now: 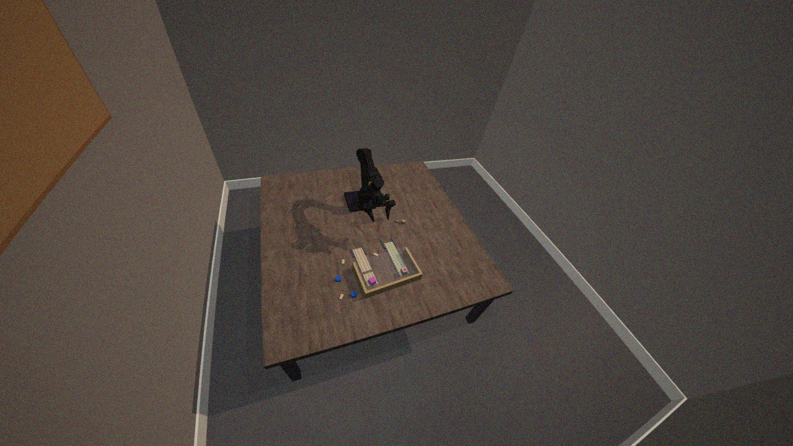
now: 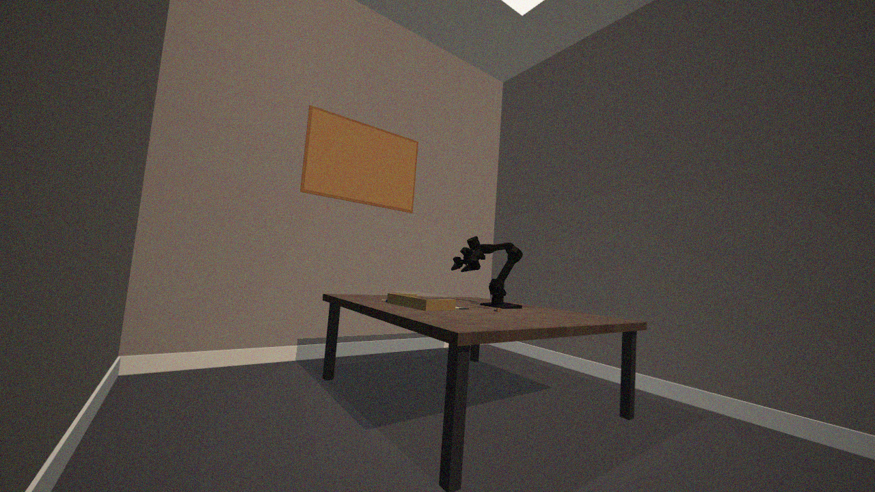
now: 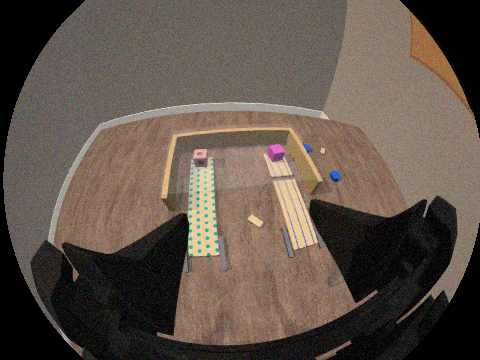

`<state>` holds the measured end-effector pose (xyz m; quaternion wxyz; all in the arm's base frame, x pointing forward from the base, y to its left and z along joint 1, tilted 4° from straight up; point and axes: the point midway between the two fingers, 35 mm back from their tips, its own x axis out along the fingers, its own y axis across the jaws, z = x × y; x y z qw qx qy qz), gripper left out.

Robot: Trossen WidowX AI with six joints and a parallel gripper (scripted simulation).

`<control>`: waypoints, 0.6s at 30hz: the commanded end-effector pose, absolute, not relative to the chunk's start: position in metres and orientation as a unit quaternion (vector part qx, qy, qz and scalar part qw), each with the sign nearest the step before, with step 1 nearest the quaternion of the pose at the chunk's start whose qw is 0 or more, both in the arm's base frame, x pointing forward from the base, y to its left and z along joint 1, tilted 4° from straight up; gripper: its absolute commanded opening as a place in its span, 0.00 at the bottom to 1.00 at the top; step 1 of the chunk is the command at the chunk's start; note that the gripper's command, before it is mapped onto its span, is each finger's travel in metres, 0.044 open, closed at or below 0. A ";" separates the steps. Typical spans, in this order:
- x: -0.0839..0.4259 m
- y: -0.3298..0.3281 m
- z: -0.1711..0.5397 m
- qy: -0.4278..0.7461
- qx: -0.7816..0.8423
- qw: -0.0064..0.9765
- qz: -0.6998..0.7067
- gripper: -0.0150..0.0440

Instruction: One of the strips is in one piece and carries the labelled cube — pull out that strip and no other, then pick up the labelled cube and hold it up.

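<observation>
A low wooden tray (image 1: 412,259) (image 3: 172,170) (image 2: 415,301) holds two strips that stick out of its open side. The green-dotted strip (image 1: 395,254) (image 3: 202,210) carries a pink cube (image 1: 404,270) (image 3: 200,154) with a dark mark on top. The tan striped strip (image 1: 362,259) (image 3: 295,210) carries a plain magenta cube (image 1: 372,280) (image 3: 276,152) and seems to have a cross seam near that cube. My gripper (image 1: 380,216) (image 2: 463,264) (image 3: 251,214) is open and empty. It hangs high above the table, short of the strips' near ends.
Two blue discs (image 1: 337,279) (image 1: 354,293) (image 3: 335,175) lie beside the tray. Small tan blocks (image 1: 403,222) (image 1: 342,297) (image 3: 255,220) are scattered on the wooden table (image 1: 310,321) (image 2: 538,324). The arm's base (image 1: 354,201) stands at the far side.
</observation>
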<state>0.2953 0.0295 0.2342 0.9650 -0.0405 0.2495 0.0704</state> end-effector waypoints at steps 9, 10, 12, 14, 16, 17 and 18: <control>0.294 0.014 0.235 0.260 0.003 0.965 0.035 0.93; 0.294 0.014 0.235 0.260 0.003 0.965 0.035 0.93; 0.297 0.016 0.232 0.275 0.004 0.961 0.038 0.84; 0.306 0.024 0.226 0.316 0.007 0.948 0.046 0.75; 0.315 0.032 0.218 0.361 0.009 0.931 0.053 0.67; 0.319 0.036 0.214 0.383 0.009 0.922 0.056 0.62; 0.323 0.041 0.210 0.405 0.009 0.912 0.059 0.58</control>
